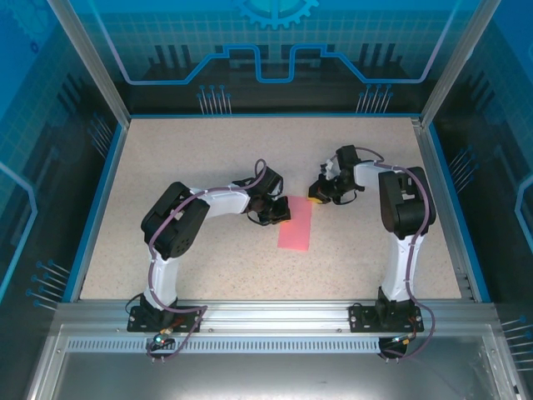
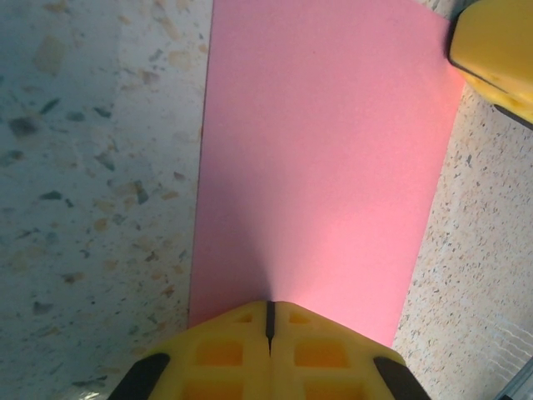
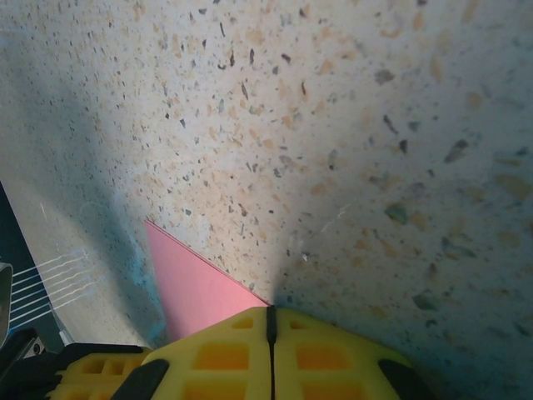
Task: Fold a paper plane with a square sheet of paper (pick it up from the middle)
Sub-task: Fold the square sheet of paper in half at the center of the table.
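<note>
- Your left gripper (image 1: 275, 215) was clenched: in the left wrist view its yellow fingers (image 2: 225, 350) met along a thin seam, no gap.
- Those tips sat over the near edge of the square sheet of paper (image 2: 321, 167) and hid that edge. You couldn't tell whether they pinched the paper or only pressed on it.
- The paper (image 1: 296, 223) lay flat on the speckled table (image 1: 166, 167), between the two grippers. From above it read as a narrow pink rectangle, not a square. Any crease or doubled layer was too faint to make out.
- Your right gripper (image 1: 319, 194) was clenched too: the fingers (image 3: 325, 350) were together at the bottom of its wrist view.
- That view caught just one pink corner of the paper (image 3: 196, 287), to the left of the fingertips. The rest was cut off behind the fingers, so contact was unclear.
- In the left wrist view, a yellow finger (image 2: 491, 50) of the right gripper was cropped by the top right frame edge, at the paper's far corner. Touching or just beside, you couldn't say.
</note>
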Controlling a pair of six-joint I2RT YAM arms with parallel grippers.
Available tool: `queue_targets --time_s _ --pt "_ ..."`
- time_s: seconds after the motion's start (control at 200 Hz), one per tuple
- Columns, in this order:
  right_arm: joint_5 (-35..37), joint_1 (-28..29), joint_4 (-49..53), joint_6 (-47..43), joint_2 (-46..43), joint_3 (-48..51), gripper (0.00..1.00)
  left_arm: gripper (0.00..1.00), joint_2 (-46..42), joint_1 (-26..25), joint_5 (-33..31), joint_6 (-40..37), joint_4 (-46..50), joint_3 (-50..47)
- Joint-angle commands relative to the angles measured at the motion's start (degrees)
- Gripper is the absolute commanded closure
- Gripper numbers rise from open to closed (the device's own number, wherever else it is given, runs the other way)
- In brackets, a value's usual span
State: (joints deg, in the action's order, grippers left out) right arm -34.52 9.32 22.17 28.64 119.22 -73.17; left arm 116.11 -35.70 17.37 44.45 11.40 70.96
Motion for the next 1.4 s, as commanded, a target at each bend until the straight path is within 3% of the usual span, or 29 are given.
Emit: queue_targets --time_s 0.0,0.245,0.67,1.045,1.396 --pt "0.3 -0.2 1.4 -0.2 -0.9 0.3 0.94 1.00 1.1 -0.4 -2.9 -1.3 6.8 -1.8" --pt "-2.0 0.5 -0.8 0.9 -7.6 4.9 0.93 1.00 0.8 -0.4 -2.9 -1.3 6.6 -2.1" --pt "-0.3 2.7 -6.0 2.3 -5.6 12.1 0.93 1.00 0.9 -0.4 -3.0 -1.5 7.1 -1.5" --pt "-2.5 5.5 -7.5 2.6 -16.7 19.6 0.91 1.00 0.3 -0.4 -3.1 -1.5 7.1 -1.8" --pt "-1.0 7.0 -10.0 3.3 -15.4 25.7 0.91 1.00 0.5 -0.4 -3.0 -1.6 7.4 -1.4"
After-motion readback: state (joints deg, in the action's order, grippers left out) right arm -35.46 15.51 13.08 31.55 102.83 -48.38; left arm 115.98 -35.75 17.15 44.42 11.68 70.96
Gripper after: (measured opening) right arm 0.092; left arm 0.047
